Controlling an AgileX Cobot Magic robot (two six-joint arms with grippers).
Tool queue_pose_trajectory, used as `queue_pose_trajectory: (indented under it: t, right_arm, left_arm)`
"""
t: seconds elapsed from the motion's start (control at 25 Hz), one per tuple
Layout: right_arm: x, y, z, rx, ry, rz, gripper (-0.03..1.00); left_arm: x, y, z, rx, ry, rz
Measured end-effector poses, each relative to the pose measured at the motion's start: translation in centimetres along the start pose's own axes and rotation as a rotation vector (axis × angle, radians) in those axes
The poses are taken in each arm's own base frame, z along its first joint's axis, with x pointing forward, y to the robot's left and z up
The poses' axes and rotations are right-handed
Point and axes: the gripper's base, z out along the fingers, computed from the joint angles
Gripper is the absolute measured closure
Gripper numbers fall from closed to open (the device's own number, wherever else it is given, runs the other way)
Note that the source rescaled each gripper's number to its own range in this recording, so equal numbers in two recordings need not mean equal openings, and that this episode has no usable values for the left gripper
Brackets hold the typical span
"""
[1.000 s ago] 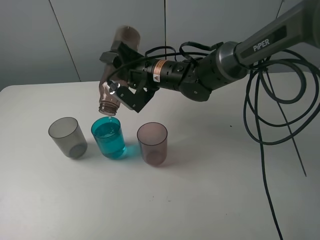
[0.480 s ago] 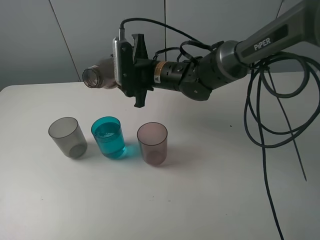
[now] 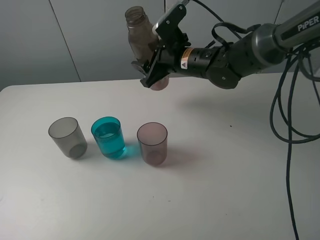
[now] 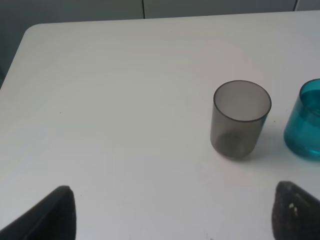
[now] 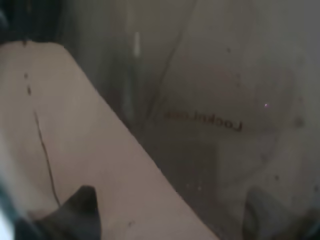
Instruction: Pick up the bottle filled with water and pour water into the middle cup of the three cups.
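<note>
My right gripper (image 3: 156,64) is shut on the smoky brown-grey bottle (image 3: 141,34) and holds it nearly upright, neck up, high above the table behind the cups. The bottle's wall (image 5: 210,115) fills the right wrist view. The teal-blue middle cup (image 3: 108,137) stands on the table and holds water; its edge shows in the left wrist view (image 4: 306,120). The smoky grey cup (image 3: 67,137) stands left of it, also in the left wrist view (image 4: 241,119). The pinkish-mauve cup (image 3: 152,143) stands right of it. My left gripper (image 4: 175,210) is open, high over the table, well apart from the grey cup.
The white table (image 3: 210,190) ends at a rounded far left corner (image 4: 35,32). Black cables (image 3: 290,125) hang from the right arm over the table's right side. A grey wall stands behind the table.
The right gripper has swung the bottle from lying on its side with the neck to the left to nearly upright, and has moved right and up, away from the teal cup.
</note>
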Motion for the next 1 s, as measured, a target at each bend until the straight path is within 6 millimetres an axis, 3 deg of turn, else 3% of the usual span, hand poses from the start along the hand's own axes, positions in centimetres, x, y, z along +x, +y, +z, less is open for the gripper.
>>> queue_pose_trajectory:
  t: [0.2, 0.52, 0.8, 1.0]
  right_arm:
    - [2.8, -2.7, -2.2, 0.067, 0.038, 0.151, 0.95]
    - [5.9, -4.4, -4.5, 0.149, 0.111, 0.289, 0.95]
    - [7.6, -5.6, -4.7, 0.248, 0.104, 0.404, 0.95]
    - [9.4, -5.4, -4.3, 0.271, 0.13, 0.453, 0.95]
  left_arm:
    - [0.0, 0.0, 0.0, 0.0, 0.0, 0.0]
    - [0.0, 0.0, 0.0, 0.0, 0.0, 0.0]
    - [0.0, 0.0, 0.0, 0.0, 0.0, 0.0]
    - [0.0, 0.0, 0.0, 0.0, 0.0, 0.0]
